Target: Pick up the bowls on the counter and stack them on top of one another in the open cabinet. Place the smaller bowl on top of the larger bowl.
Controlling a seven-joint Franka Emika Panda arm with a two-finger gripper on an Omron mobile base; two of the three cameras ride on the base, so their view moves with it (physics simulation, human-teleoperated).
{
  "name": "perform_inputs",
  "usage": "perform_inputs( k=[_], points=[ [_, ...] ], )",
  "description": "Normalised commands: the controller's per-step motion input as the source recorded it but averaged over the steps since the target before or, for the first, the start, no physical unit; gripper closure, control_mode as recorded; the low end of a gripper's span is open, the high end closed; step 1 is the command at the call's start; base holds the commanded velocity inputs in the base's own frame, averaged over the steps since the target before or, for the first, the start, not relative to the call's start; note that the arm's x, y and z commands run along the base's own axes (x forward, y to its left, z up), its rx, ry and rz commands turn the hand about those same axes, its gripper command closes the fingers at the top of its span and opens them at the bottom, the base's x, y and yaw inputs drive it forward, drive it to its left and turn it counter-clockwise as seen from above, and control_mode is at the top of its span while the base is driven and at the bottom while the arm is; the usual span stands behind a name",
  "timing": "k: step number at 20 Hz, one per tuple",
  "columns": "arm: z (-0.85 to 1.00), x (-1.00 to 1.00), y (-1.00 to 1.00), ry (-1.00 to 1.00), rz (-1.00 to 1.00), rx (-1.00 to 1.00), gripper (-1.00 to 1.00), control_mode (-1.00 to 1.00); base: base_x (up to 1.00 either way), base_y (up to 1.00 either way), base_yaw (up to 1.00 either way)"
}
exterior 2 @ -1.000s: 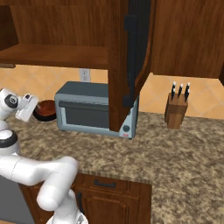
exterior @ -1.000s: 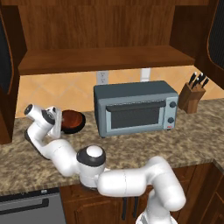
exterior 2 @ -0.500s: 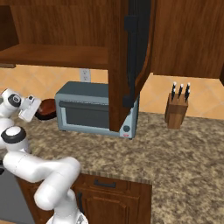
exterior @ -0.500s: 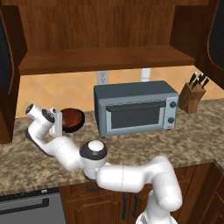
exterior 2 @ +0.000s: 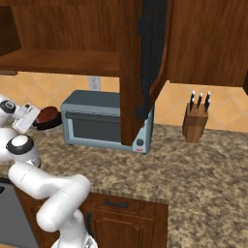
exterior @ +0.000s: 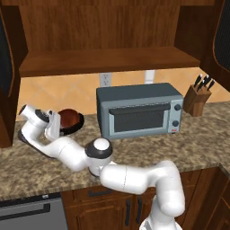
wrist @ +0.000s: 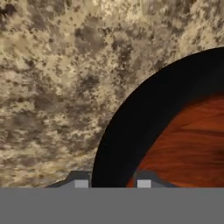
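My hand view shows the claw point(wrist: 112, 183) spread across the bowl point(wrist: 175, 140) rim at lower right, opening upward on the desk point(wrist: 57, 65).

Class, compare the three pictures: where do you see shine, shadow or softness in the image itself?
Left base view: soft highlight on the reddish-brown bowl, shade under the cabinet shelf. Right base view: the open cabinet door looms dark and near. Hand view: counter speckle looks blurry, and the bowl's black rim is flat with no glare.
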Motion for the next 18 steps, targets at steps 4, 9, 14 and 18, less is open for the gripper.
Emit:
perform_inputs(
  k=[4, 9, 14, 18],
  points=[
    [0.88, -1.00, -0.13, -0.21, 0.00, 0.01, 1.00, -1.00, 0.00, 0.00, 0.00],
    [0.75, -0.92, -0.07, -0.34, 0.00, 0.00, 1.00, -1.00, 0.00, 0.00, 0.00],
    [0.87, -0.87, -0.10, -0.48, 0.00, 0.00, 1.00, -1.00, 0.00, 0.00, 0.00],
    [0.99, -0.72, -0.59, -0.42, 0.00, 0.00, 1.00, -1.00, 0.00, 0.00, 0.00]
  ],
)
